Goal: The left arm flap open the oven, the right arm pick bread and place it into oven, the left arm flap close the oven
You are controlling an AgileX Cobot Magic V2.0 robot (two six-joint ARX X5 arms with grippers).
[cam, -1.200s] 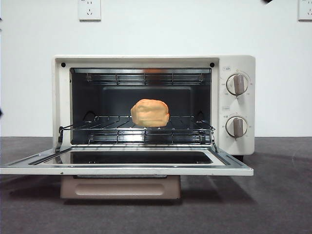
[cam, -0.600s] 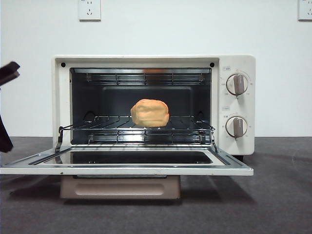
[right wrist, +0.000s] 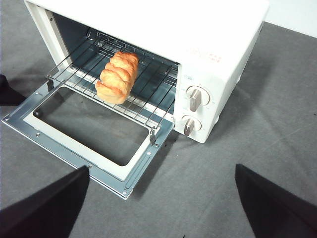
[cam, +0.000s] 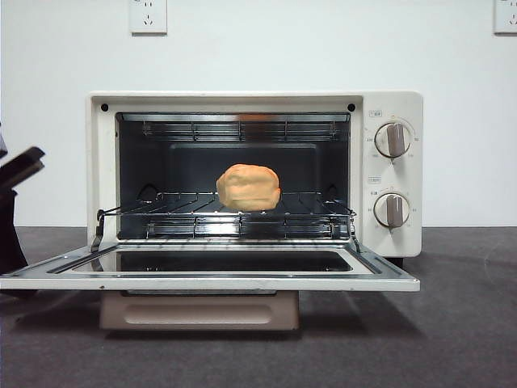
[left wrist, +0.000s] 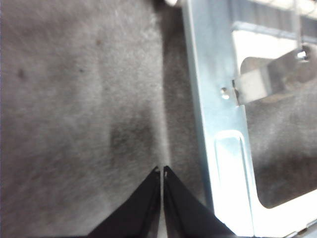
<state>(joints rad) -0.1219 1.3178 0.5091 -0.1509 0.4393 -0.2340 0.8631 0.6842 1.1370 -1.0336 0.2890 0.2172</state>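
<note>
Golden bread (cam: 248,187) sits inside oven (cam: 392,113); open door (cam: 210,282) lies at 3 o'clock from left pincer (left wrist: 162,169), tips together; right pincer (right wrist: 161,171) spread wide.

- Dark grey felt-like table surface (cam: 452,339), extending under everything.
- Plain white wall (cam: 258,56) behind.
- Two white wall sockets (cam: 149,16), (cam: 506,16), high up.

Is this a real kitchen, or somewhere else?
Probably not a real kitchen, more like a robot test room. A toaster oven with bread inside sits on a bare grey table by a plain white wall with sockets, and a black robot gripper waits beside it.
</note>
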